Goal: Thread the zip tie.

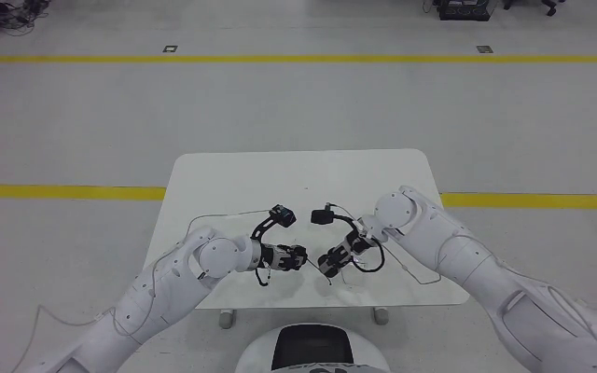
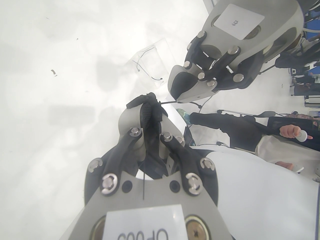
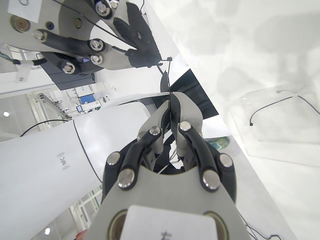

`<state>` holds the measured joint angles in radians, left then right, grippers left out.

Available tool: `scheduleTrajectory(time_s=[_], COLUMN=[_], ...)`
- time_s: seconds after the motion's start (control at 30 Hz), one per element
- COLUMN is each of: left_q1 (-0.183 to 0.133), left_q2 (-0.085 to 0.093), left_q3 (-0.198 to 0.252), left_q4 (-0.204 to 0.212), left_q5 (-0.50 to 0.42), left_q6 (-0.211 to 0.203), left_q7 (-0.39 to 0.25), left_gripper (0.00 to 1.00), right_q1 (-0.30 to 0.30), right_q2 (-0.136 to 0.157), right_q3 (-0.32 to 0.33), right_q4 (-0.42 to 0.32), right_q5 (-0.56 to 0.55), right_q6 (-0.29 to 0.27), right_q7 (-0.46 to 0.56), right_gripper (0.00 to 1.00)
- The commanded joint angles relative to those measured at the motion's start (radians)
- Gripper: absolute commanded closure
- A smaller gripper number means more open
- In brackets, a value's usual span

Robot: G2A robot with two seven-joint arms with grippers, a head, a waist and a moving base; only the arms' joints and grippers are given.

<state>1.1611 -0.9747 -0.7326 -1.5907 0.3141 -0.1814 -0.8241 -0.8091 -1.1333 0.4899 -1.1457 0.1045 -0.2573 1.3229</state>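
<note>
Left gripper (image 2: 148, 104) and right gripper (image 3: 171, 100) are both pinching the light, whippy zip tie (image 3: 169, 76); gripping near its ends looks safest.

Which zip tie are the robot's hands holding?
The zip tie between the left gripper and right gripper; the other ties lie in the clear tray.

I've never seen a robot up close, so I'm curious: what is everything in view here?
zip tie: one, black, held between both end effectors
spare zip ties: at least two, black, in the tray
tray: one, clear, on the table
table: one, white, under the arms
floor lines: two, yellow, across the floor
left end effector: one, grey and black, shut on the zip tie
right end effector: one, grey and black, shut on the zip tie
</note>
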Motion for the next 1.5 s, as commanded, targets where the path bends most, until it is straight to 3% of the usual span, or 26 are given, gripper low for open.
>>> scheduleTrajectory(time_s=[0.0, 1.47], left_q1=[0.0, 0.0], left_q2=[0.0, 0.0], left_q3=[0.0, 0.0], left_q4=[0.0, 0.0], left_q5=[0.0, 0.0], left_q6=[0.0, 0.0], left_q7=[0.0, 0.0], left_gripper=[1.0, 1.0], right_q1=[0.001, 0.002], right_q2=[-0.002, -0.041], right_q3=[0.0, 0.023], right_q4=[0.0, 0.054], right_q5=[-0.001, 0.0], right_q6=[0.0, 0.029], right_q7=[0.002, -0.002], right_gripper=[1.0, 1.0])
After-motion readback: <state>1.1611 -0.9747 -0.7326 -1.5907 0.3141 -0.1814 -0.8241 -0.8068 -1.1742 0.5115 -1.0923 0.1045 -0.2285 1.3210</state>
